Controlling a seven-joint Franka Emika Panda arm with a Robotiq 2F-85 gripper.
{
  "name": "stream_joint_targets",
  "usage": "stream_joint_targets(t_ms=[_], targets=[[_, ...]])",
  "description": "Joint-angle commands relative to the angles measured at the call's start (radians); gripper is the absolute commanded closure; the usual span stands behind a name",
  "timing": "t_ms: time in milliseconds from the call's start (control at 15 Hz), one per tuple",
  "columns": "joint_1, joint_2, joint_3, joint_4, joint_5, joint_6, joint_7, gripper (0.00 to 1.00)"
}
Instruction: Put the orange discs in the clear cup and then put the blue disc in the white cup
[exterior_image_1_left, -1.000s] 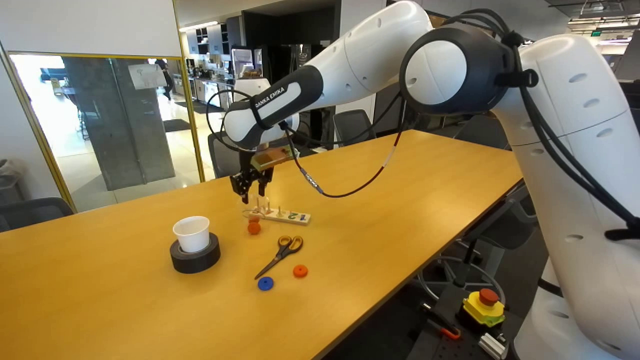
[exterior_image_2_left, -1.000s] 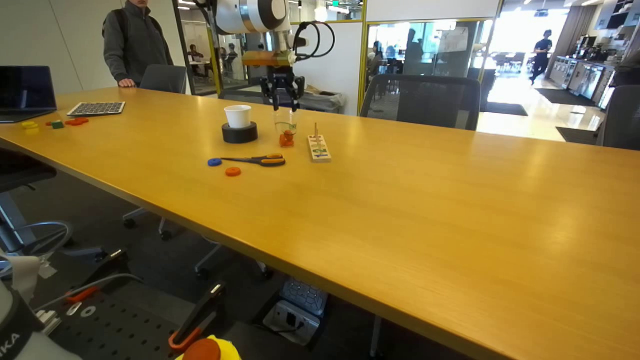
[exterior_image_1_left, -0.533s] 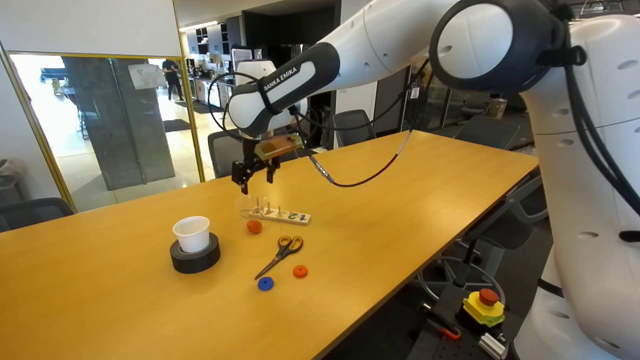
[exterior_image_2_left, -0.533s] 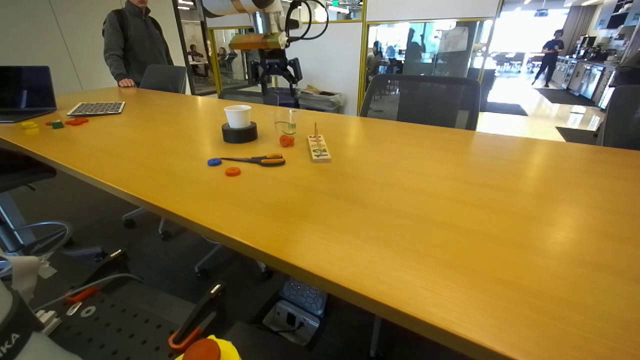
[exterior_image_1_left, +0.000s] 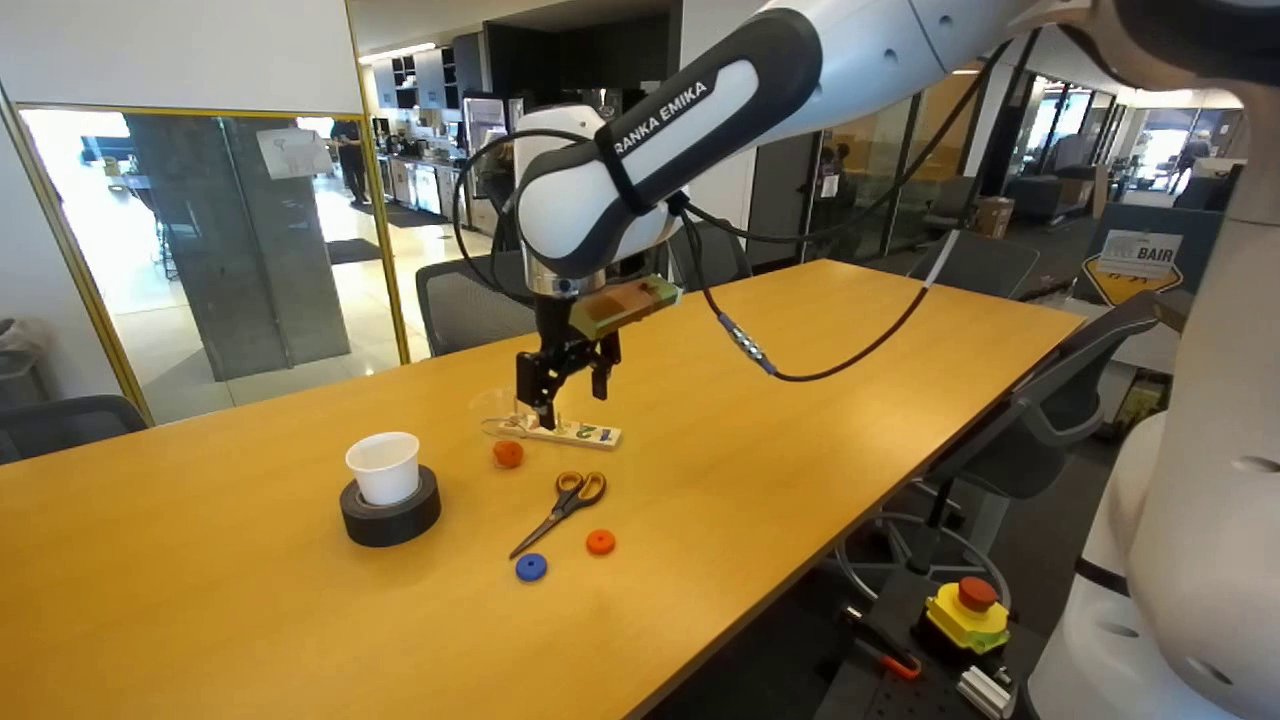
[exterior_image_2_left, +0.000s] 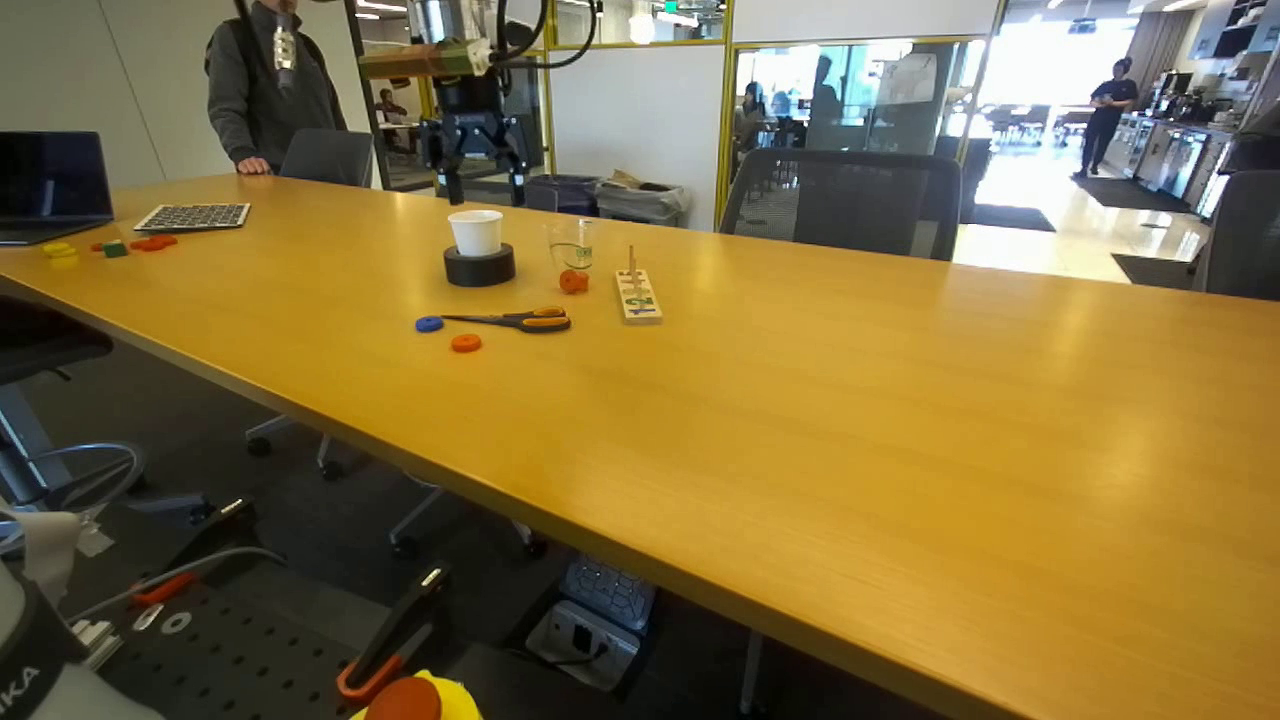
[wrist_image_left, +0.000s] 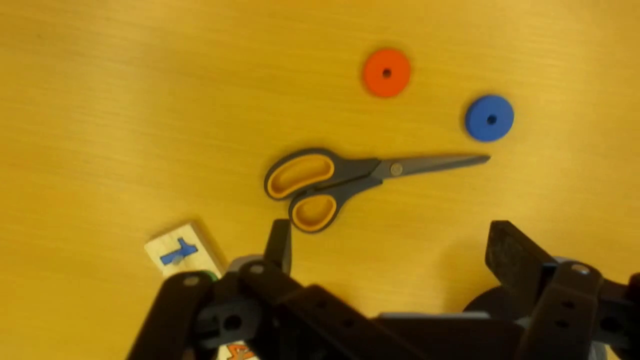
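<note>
My gripper (wrist_image_left: 390, 225) stands open over the table, nothing between its fingers. In an exterior view the gripper (exterior_image_1_left: 573, 408) hangs above and past the clear cup, on its robot side. The clear cup (exterior_image_2_left: 570, 245) is faint; orange discs (exterior_image_2_left: 574, 282) lie bunched at its bottom, seemingly inside, their number unclear. Another orange disc (wrist_image_left: 387, 73) lies flat on the table, close to the blue disc (wrist_image_left: 490, 118), both beyond the fingertips in the wrist view. The white cup (exterior_image_1_left: 385, 470) stands upright in a black ring (exterior_image_1_left: 392, 522), seen in both exterior views.
Scissors (wrist_image_left: 350, 175) with orange handles lie between the discs and the gripper. A wooden peg board (exterior_image_1_left: 590, 435) with numbers sits beside the clear cup. Further along the table are a laptop (exterior_image_2_left: 50, 185), a keyboard (exterior_image_2_left: 192, 217) and small coloured pieces (exterior_image_2_left: 115, 248). A person (exterior_image_2_left: 275, 85) stands at the table's end.
My gripper has opened and an orange disc has dropped onto those at the clear cup's bottom. The arm has moved off from above that cup, back towards the robot's base.
</note>
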Motion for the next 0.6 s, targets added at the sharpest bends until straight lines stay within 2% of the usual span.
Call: stream_joint_targets(t_ms=[0,200,533], targets=[[-0.002,-0.108,0.024,-0.193,0.029,0.098,0.044,0.00],[-0.005,-0.114,0.033,-0.285,0.029,0.181,0.109,0.00],[-0.009,-0.065,0.031,-0.370,0.063,0.342,0.096,0.00]])
